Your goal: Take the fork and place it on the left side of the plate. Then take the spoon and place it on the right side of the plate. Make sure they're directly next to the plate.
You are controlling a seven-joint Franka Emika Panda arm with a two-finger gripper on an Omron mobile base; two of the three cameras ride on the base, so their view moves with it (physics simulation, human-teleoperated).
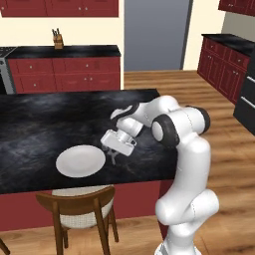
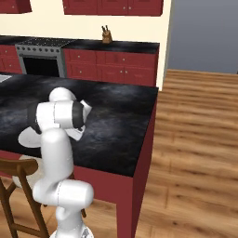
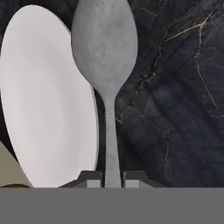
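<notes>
Fingers [image 3: 113, 179] clamped on the grey spoon's [image 3: 106, 57] thin handle, bowl lying just beside the white plate [image 3: 48, 109] over the dark counter [image 3: 175, 109]; probably stiff, light, slippery, best pinched mid-handle.

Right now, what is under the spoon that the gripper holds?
Under the spoon lies the dark marble counter, with the white plate just beside it. The gripper is shut on its handle. Whether the spoon touches the counter cannot be told.
</notes>
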